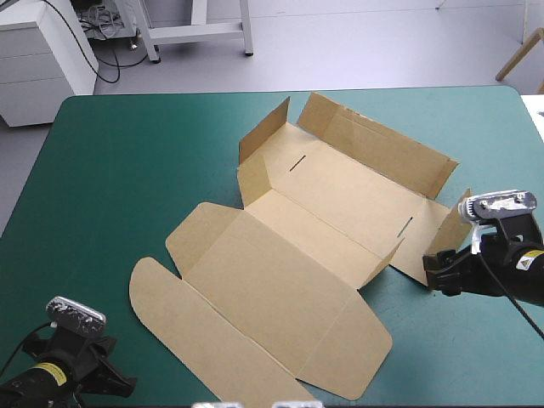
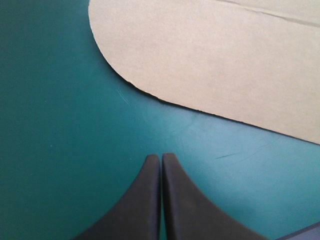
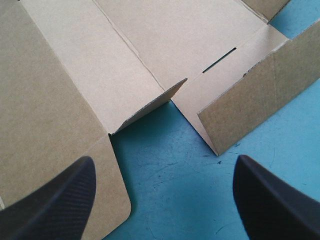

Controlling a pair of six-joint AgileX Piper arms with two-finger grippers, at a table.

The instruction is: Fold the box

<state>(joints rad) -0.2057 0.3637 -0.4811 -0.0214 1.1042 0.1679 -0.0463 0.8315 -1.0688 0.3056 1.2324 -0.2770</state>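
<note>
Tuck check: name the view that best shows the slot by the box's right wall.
Right wrist view: the slot is a clear dark cut in the box, ahead of the right gripper. The high view shows it as a thin line; the left wrist view shows only a rounded flap.

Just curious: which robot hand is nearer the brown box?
Right. The right hand, open, is held well above the box's raised side wall; the left hand, shut, sits farther from its rounded flap.

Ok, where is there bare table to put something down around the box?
Widest: the teal-green cover left of the box, out to the far-left corner. Also the near-right corner. Crowded: the middle, and between box and right gripper.
</note>
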